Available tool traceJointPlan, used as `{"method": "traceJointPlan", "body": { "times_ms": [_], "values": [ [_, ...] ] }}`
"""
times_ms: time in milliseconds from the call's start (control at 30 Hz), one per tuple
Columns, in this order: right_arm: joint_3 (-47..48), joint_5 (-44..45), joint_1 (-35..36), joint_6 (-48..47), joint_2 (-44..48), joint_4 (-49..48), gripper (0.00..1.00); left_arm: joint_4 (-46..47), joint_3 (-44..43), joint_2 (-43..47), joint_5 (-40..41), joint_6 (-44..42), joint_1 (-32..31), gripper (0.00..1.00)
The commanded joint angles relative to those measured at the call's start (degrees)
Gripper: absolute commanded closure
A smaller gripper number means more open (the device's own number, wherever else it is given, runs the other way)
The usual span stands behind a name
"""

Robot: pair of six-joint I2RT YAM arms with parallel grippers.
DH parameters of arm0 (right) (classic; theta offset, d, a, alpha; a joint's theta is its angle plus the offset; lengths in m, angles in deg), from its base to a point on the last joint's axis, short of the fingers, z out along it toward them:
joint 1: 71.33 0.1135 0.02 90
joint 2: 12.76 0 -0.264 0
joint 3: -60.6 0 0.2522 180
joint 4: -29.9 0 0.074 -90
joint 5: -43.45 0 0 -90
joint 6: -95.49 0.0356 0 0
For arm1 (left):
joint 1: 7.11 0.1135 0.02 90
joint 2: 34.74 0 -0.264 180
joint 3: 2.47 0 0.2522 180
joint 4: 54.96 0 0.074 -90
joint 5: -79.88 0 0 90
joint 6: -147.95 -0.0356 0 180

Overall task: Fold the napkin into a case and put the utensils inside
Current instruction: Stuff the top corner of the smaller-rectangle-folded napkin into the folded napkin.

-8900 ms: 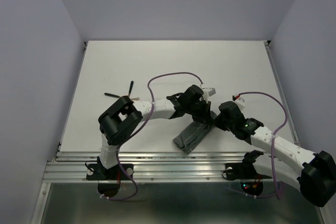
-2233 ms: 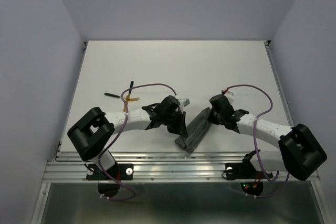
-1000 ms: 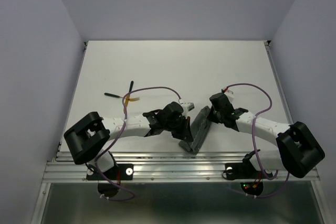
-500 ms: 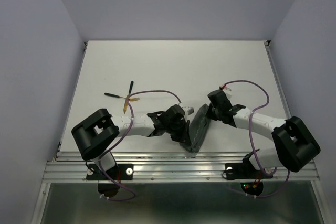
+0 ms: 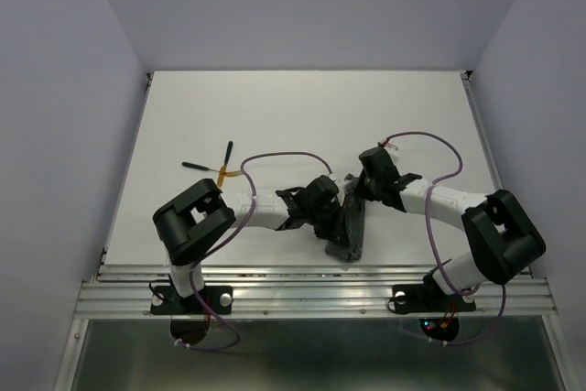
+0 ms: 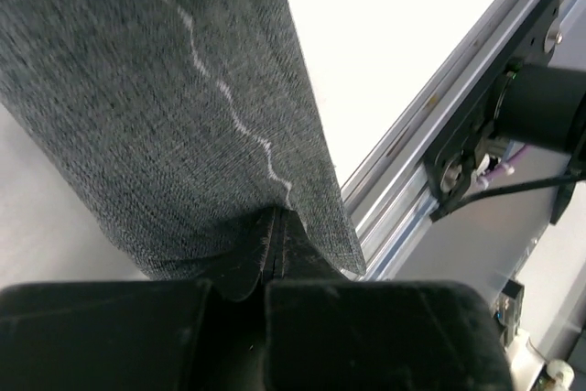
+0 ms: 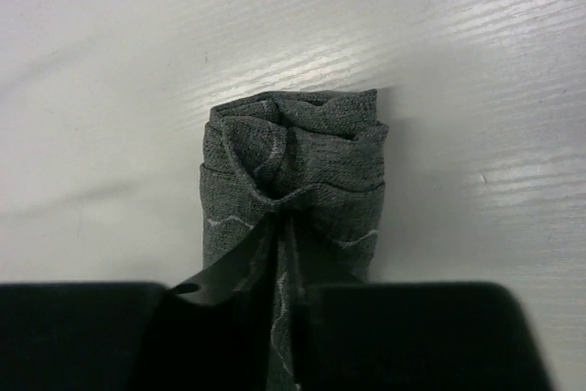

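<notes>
In the top external view, the case [image 5: 351, 240] is seen lying on the tabletop [image 5: 302, 116], close to its near edge and a little right of the middle, with its length running roughly from near to far. The left gripper [image 5: 335, 224] is brought to the case's near end, and the right gripper [image 5: 355, 191] is set on its far end. The utensils [image 5: 218, 168] are found crossed over one another toward the left edge, well apart from the case (only a small gold glint is made out among the darker strokes). A metal rail [image 5: 302, 279] is laid along the near edge.

In the left wrist view, the case [image 6: 165, 89] is shown filling the upper left, with a pale wavy stitched line [image 6: 220, 89] carried down its length. The left gripper [image 6: 273, 254] is seen closed, a small fold of the cloth's edge being pinched between its fingers. Bare tabletop [image 6: 385, 34] is seen to the right, and the rail [image 6: 430, 148] beyond it.

In the right wrist view, the end of the case [image 7: 293, 157] is presented as bunched, layered folds resting on the tabletop [image 7: 183, 34]. The right gripper [image 7: 286, 254] is seen with its fingers drawn nearly together, and a ridge of the cloth is clamped between them.
</notes>
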Motion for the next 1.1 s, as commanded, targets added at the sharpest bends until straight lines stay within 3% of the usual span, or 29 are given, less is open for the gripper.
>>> {"method": "traceJointPlan", "body": {
  "times_ms": [0, 67, 133, 367, 633, 867, 1067],
  "values": [
    [2.9, -1.1, -1.3, -1.7, 0.6, 1.6, 0.76, -1.9, -4.5, 1.3, 3.3, -1.7, 0.5, 1.00],
    [3.6, -1.1, -1.3, -2.2, 2.2, 3.5, 0.65, -4.6, -6.0, 2.6, 4.6, -2.3, 0.9, 1.00],
    [3.8, -0.5, -1.3, -2.3, 4.1, 5.7, 0.62, -6.9, -6.5, 4.2, 5.1, -3.1, 1.5, 1.00],
    [3.4, 0.5, -1.3, -2.2, 12.1, 11.3, 0.61, -10.4, -7.0, 8.3, 6.6, -4.3, 2.8, 1.00],
    [0.0, -1.0, -1.3, -0.3, 20.6, 16.8, 0.59, -10.5, -6.9, 6.7, 7.4, -4.1, 4.5, 1.00],
    [-6.8, -9.8, -1.3, 1.5, 23.7, 15.2, 0.29, -9.3, -7.9, 2.8, 6.7, -3.8, 4.7, 1.00],
    [-11.5, -14.1, -1.3, 2.7, 23.5, 10.0, 0.21, -8.1, -8.7, -0.5, 5.2, -4.2, 4.7, 1.00]
  ]
}}
